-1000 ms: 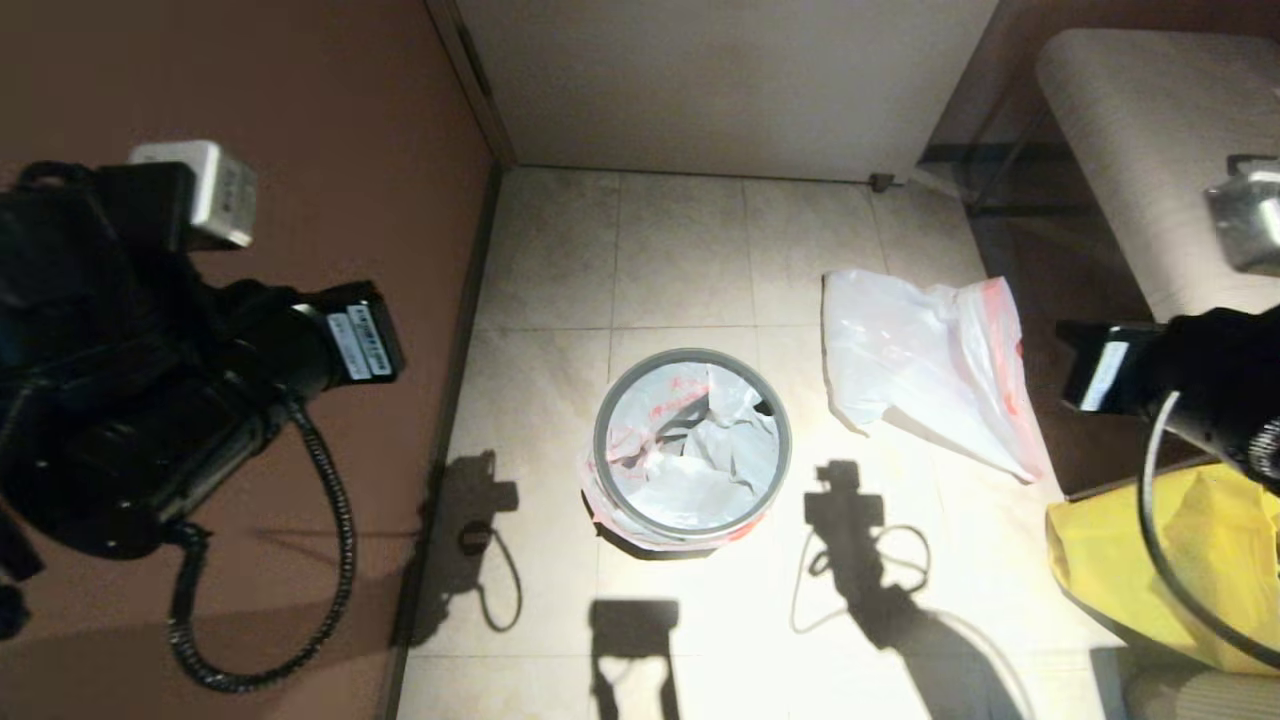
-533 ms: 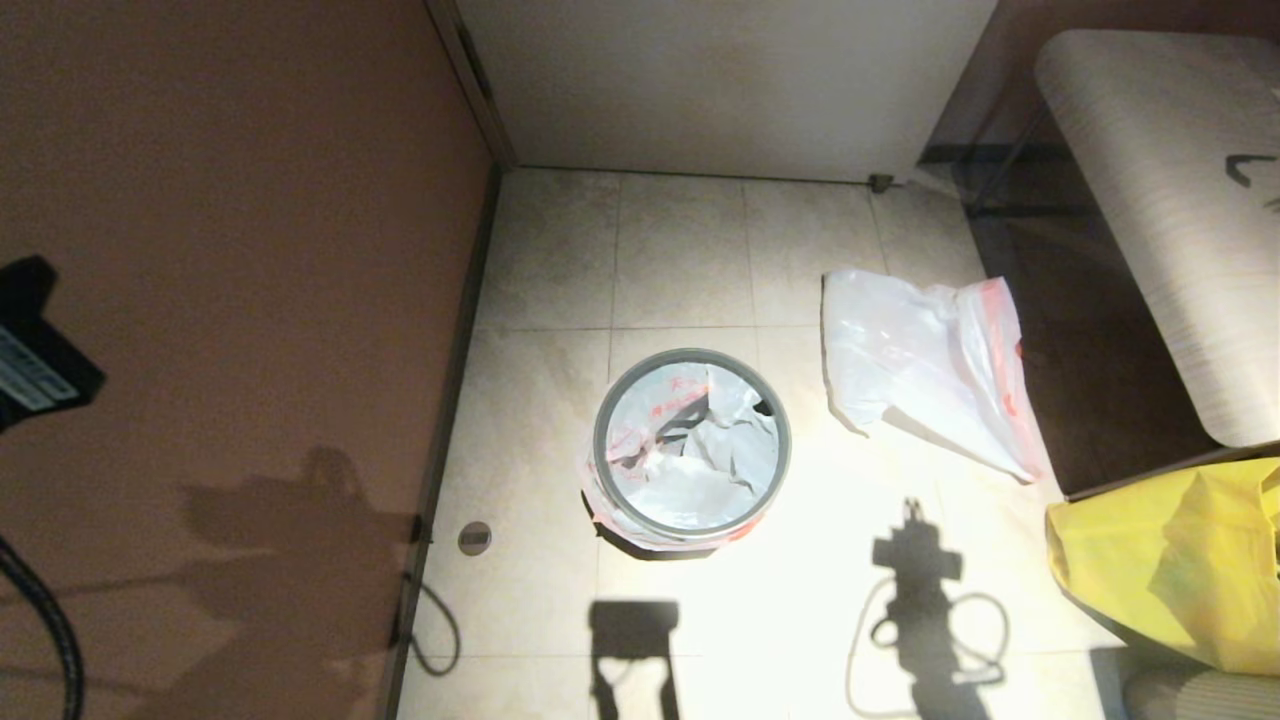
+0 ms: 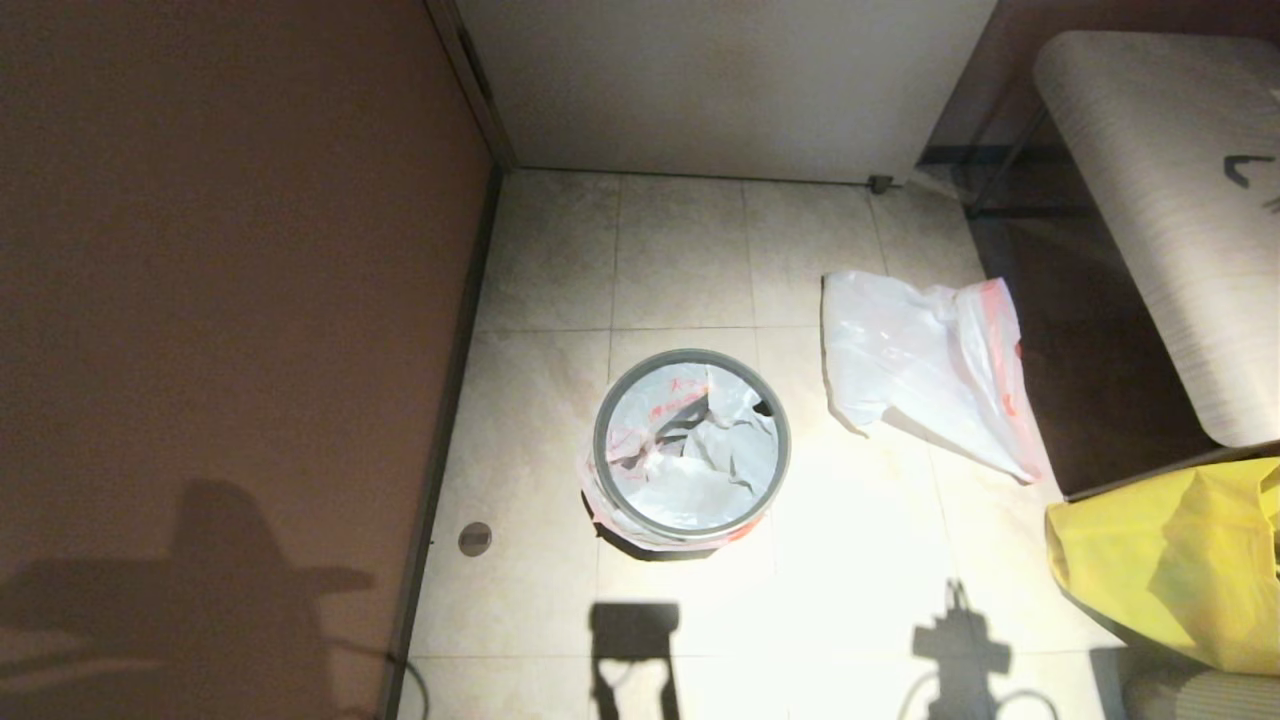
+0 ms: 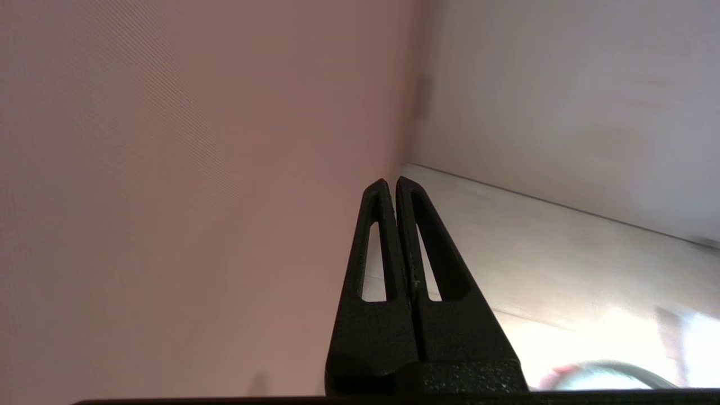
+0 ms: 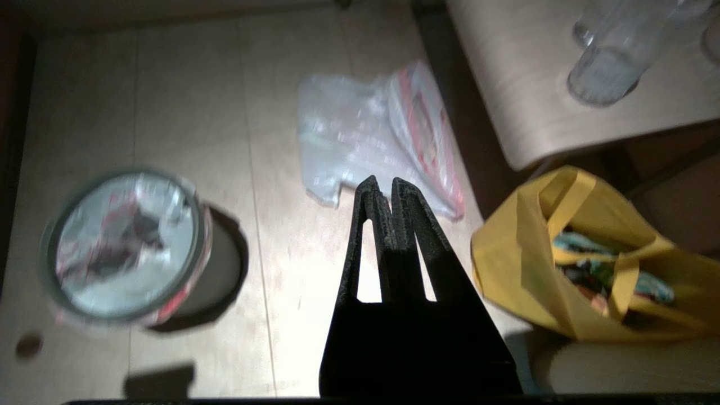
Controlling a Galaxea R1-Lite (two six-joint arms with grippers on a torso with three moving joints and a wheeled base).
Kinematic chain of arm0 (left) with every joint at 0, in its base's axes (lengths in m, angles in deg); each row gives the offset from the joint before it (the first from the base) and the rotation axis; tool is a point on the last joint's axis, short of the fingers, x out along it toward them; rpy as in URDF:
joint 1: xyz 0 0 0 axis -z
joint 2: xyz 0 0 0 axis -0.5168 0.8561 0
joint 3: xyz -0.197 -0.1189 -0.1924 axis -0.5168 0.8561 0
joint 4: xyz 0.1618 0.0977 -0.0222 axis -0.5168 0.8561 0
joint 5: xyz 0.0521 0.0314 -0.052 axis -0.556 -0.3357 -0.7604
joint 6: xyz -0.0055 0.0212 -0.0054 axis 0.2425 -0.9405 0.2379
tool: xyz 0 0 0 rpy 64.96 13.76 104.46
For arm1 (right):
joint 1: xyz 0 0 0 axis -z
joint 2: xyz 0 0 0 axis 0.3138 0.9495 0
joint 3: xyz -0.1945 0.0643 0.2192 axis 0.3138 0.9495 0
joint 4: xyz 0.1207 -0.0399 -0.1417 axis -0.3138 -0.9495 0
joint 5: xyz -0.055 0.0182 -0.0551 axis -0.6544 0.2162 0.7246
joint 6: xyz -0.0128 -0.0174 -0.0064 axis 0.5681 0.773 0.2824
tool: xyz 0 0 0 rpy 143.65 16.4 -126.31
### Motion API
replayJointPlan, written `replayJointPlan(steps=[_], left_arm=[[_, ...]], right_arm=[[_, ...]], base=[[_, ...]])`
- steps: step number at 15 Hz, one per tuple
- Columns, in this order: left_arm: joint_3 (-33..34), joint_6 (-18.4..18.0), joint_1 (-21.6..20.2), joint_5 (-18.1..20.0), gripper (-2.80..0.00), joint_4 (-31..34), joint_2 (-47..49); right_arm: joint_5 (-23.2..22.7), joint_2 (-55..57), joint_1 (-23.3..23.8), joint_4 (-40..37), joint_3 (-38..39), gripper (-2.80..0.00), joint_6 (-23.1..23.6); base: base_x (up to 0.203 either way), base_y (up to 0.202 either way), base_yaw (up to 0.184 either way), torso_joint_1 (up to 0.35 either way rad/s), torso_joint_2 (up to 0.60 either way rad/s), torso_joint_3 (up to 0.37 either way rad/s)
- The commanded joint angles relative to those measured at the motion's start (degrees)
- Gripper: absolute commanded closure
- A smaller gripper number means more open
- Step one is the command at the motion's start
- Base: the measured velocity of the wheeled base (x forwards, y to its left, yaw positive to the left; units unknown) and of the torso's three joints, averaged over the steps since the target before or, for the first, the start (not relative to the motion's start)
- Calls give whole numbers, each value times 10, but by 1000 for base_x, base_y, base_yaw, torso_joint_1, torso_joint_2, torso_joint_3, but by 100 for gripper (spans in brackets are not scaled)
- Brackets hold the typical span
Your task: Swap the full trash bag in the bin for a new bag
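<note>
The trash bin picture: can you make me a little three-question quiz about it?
1. True or false: the bin has a bag in it.
2. Where does the flat white bag lie? A) in the bin B) on the floor beside the bin C) on the table
3. Fill in: the big bag near the table is ____.

Key: 1 true; 2 B; 3 yellow.
</note>
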Motion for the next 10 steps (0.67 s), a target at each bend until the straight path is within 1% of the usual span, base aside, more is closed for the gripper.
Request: replayJointPlan(steps=[1,2,4,5,6,8,10], left_arm=[[30,4,7,11,0,-4,-40],[34,3,0,9,0,-3,-49],[47,3,-34,8,0,-1,-72],[65,3,-45,8,0,0,-91],[77,4,-51,8,0,1,-107],[108,6,-50,10,0,6,-129],[131,19,-47,12,0,7,-150]], right_arm=[[-17,-83,0,-91,-7,0,-1],[-19,-92,4,-99,-6,0,0],[-20,-100,28,-106,3,0,1],[-20,-109,43,-113,10,0,0],[-20,-115,53,-119,12,0,0],[-20,-136,72,-140,15,0,0],[-21,-163,83,-167,13,0,1]], base=[[0,0,0,0,0,0],[0,0,0,0,0,0],[0,0,0,0,0,0],[0,0,0,0,0,0],[0,0,0,0,0,0],[0,0,0,0,0,0],[0,0,0,0,0,0]])
